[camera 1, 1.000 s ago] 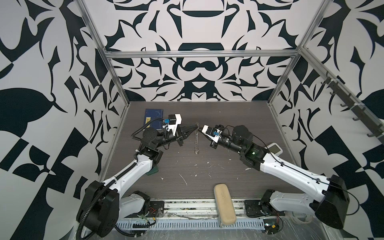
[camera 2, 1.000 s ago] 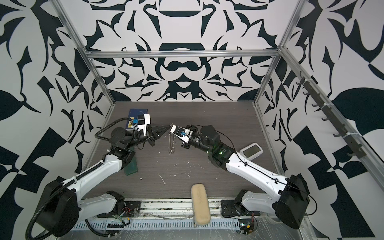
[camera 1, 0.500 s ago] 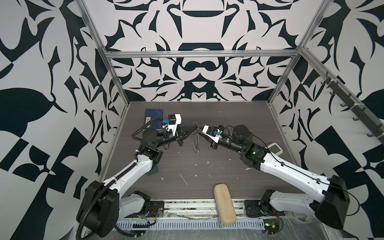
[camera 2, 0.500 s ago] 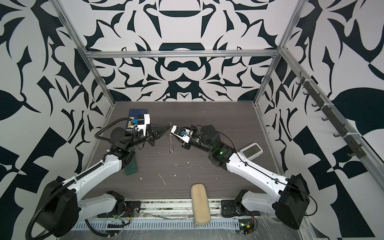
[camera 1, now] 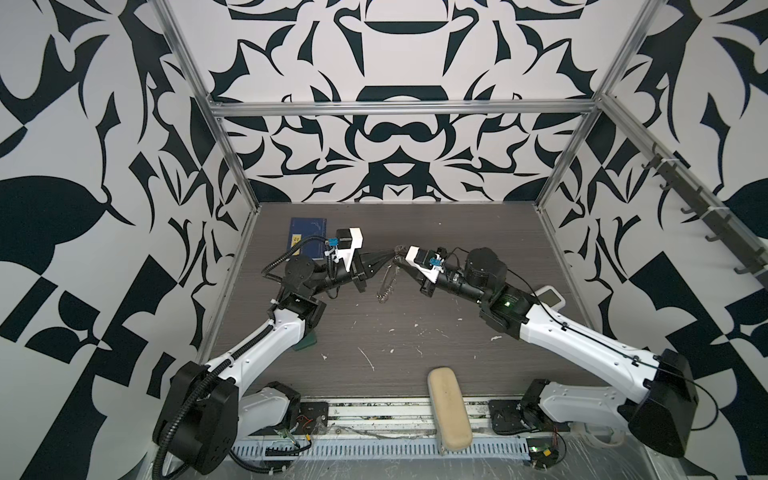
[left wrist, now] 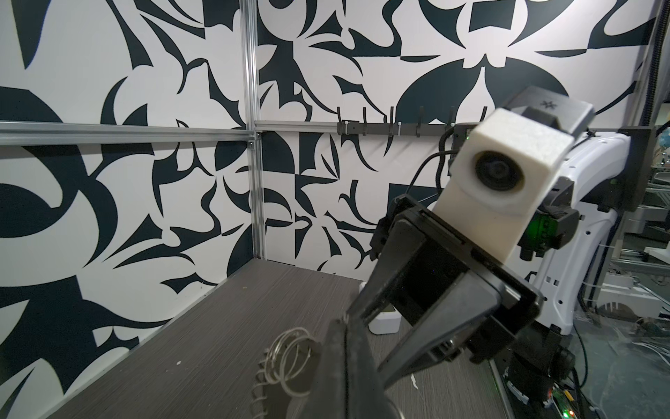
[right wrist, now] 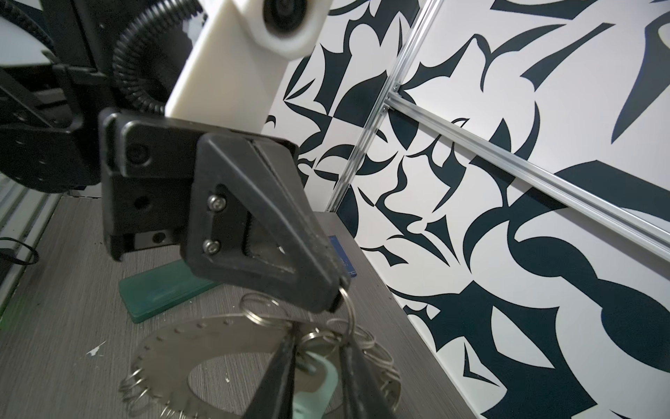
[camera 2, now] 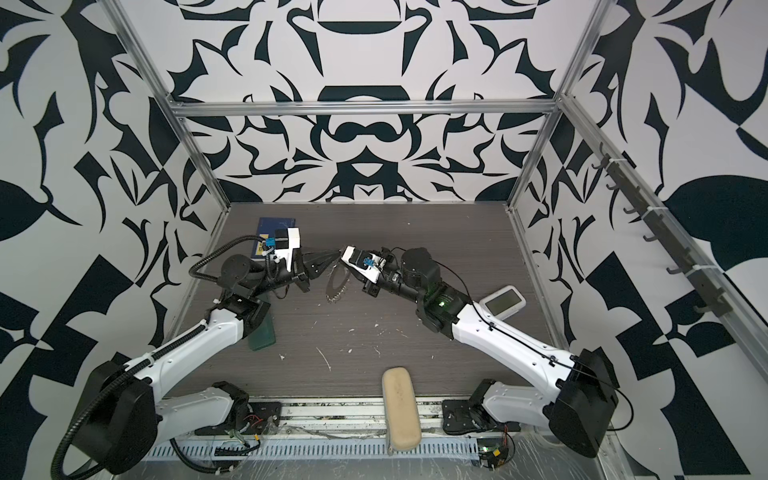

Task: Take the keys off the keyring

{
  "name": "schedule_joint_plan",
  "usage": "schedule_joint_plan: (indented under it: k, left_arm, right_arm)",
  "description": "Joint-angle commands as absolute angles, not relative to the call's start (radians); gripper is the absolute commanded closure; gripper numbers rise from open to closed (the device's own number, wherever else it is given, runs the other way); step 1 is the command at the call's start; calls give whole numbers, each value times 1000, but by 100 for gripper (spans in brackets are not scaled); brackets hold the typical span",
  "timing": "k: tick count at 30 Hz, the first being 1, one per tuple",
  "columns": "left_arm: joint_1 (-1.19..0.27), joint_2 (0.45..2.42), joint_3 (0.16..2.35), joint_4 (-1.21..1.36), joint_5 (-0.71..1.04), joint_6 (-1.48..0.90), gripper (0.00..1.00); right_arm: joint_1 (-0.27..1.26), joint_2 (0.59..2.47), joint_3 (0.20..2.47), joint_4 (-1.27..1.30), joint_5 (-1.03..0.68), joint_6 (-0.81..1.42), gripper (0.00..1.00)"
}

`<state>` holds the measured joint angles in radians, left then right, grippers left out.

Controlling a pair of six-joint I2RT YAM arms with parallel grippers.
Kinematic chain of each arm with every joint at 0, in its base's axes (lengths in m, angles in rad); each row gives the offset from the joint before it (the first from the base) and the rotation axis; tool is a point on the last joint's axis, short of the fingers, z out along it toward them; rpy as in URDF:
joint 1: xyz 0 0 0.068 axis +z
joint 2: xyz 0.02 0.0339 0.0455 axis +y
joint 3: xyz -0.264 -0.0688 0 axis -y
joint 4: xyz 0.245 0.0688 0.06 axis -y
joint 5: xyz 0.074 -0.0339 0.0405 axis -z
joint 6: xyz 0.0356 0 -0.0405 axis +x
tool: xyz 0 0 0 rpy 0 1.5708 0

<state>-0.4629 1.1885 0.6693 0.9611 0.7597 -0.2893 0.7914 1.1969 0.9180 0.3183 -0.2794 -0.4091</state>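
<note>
The keyring (camera 1: 386, 282) (camera 2: 336, 286) hangs above the middle of the table, a flat silver hoop fringed with small split rings. My left gripper (camera 1: 392, 254) (right wrist: 335, 304) is shut on one small ring at the top of the hoop (right wrist: 203, 344) and carries it. My right gripper (camera 1: 398, 261) (right wrist: 319, 339) meets it from the right. Its fingers (right wrist: 279, 377) stand apart on either side of a pale oval tag, the keys (right wrist: 321, 381), which hangs from the hoop's rings. In the left wrist view the shut gripper (left wrist: 344, 326) shows with a few rings (left wrist: 290, 348) beside it.
A blue book (camera 1: 307, 237) lies at the back left and a green block (camera 1: 305, 340) under the left arm. A white device (camera 1: 550, 297) sits at the right edge, a beige case (camera 1: 449, 407) on the front edge. White scraps dot the table.
The right gripper's jaws have parted a little. The hanging keyring has turned slightly and shows more of its face. Both arms have stayed almost where they were.
</note>
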Motion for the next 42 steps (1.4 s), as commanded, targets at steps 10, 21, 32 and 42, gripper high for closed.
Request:
schedule_joint_plan:
  k: [10, 21, 32, 42]
  left_arm:
    - [-458, 1169, 675, 1000, 765, -298, 100]
    - [-459, 1179, 685, 1006, 762, -301, 100]
    - [-459, 1186, 690, 1017, 770, -330, 100]
    - [-459, 1180, 690, 1010, 767, -331, 100]
  right_arm:
    - [786, 1164, 943, 342, -194, -400, 79]
    - [785, 1157, 916, 381, -218, -379, 78]
    - [785, 1193, 920, 430, -317, -374, 71]
    - [785, 1203, 931, 398, -295, -385, 83]
